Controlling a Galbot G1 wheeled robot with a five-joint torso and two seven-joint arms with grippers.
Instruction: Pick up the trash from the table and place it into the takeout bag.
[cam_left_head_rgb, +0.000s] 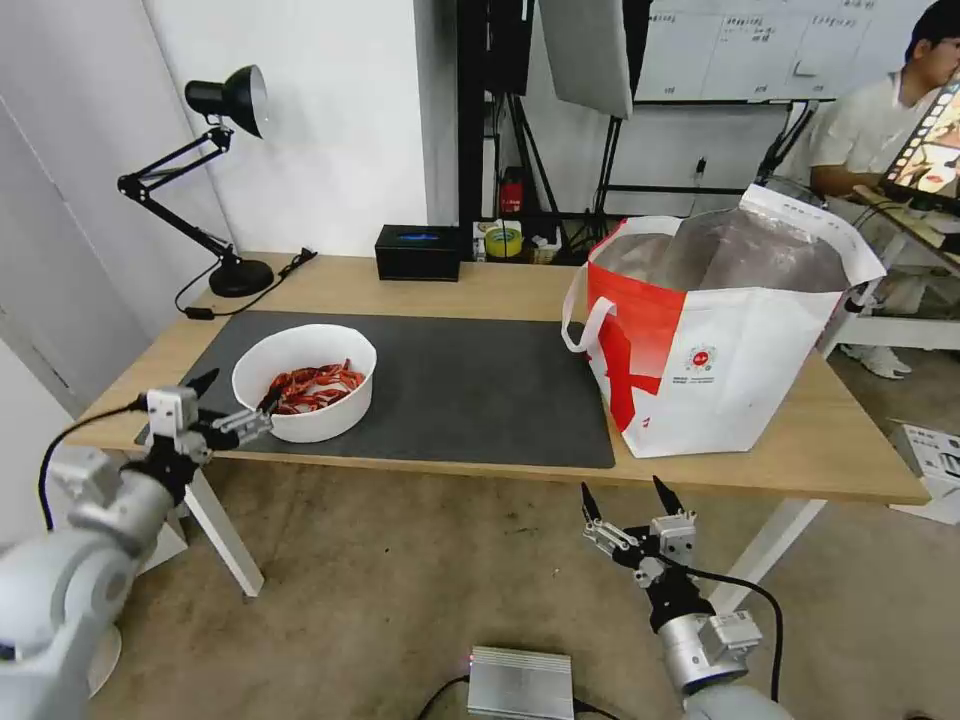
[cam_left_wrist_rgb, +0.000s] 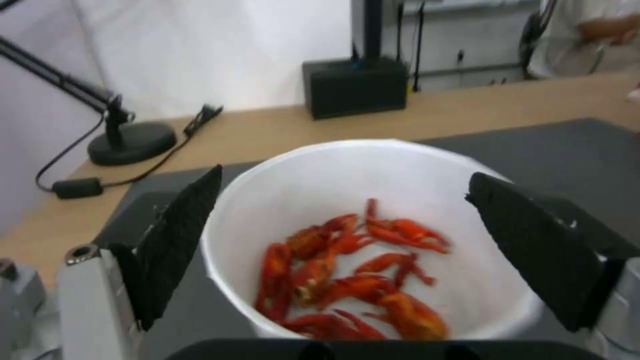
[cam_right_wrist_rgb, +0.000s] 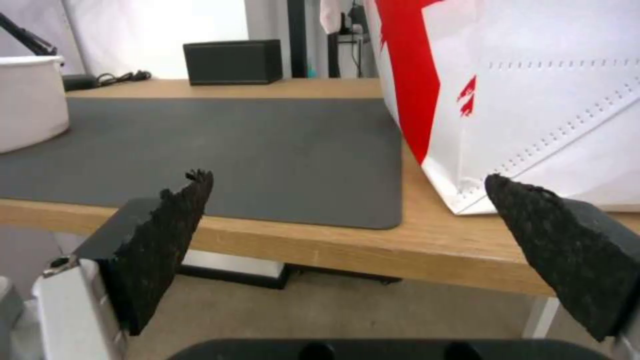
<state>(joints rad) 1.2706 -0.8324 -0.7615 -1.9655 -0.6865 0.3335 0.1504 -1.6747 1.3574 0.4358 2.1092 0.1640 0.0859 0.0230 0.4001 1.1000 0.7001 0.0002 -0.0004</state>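
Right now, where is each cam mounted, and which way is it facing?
Head: high, looking down at table and takeout bag; both arms show, right gripper below the table edge.
Left wrist: behind left gripper, open, facing the bowl.
Right wrist: behind the open fingers, facing the table edge.
Shared: bowl, black box.

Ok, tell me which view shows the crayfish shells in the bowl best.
The left wrist view: it looks at a slant into the white bowl, so each of the crayfish shells is distinct between the open left gripper fingers. The head view shows them smaller, as a red heap. The right wrist view catches the bowl's outer wall alone.
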